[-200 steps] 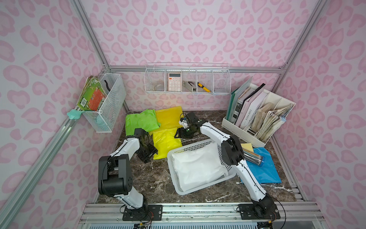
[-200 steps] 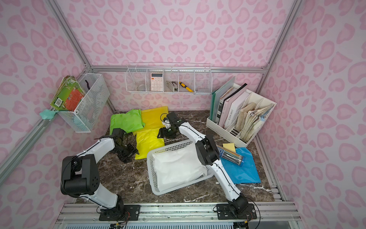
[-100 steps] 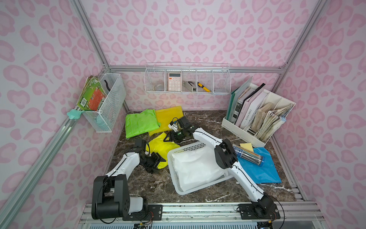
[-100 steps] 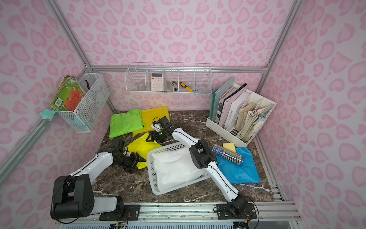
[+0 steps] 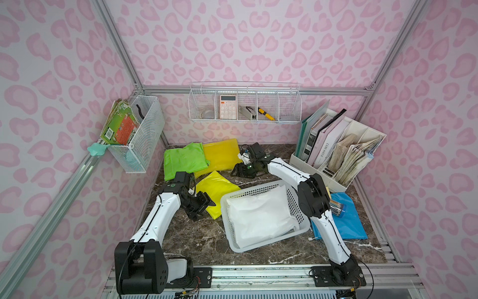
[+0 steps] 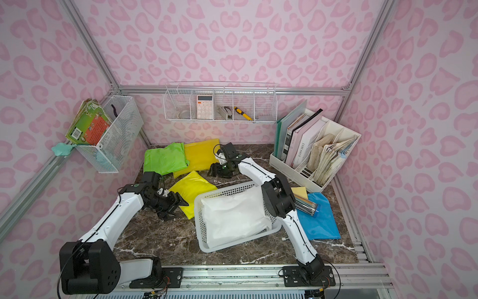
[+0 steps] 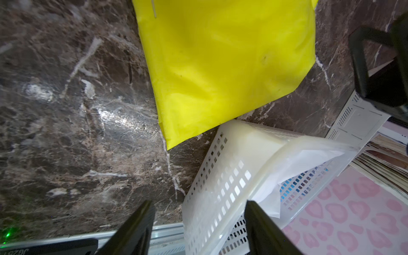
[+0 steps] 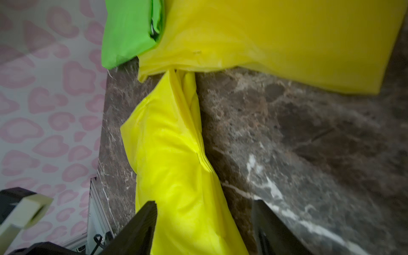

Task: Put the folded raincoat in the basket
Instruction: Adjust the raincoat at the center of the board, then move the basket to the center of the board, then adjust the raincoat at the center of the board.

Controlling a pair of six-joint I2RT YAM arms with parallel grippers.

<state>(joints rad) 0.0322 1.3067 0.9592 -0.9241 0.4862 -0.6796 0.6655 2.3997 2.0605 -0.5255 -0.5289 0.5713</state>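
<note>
Beside the basket [image 5: 258, 190], left gripper [image 5: 207, 207] and right gripper [image 5: 236, 171] flank the yellow raincoat [image 5: 217, 186], jaws apart, gripping nothing.

Both arms are the same deal: left arm [image 5: 157, 220] and right arm [image 5: 333, 239] have glossy white shells, chunky black joints, and a thin black cable running back from the hand end. There's a tiny green light [image 5: 171, 185] just behind each hand. Left gripper [image 7: 198, 204] and right gripper [image 8: 204, 203] both have matte black wedge fingers.
</note>
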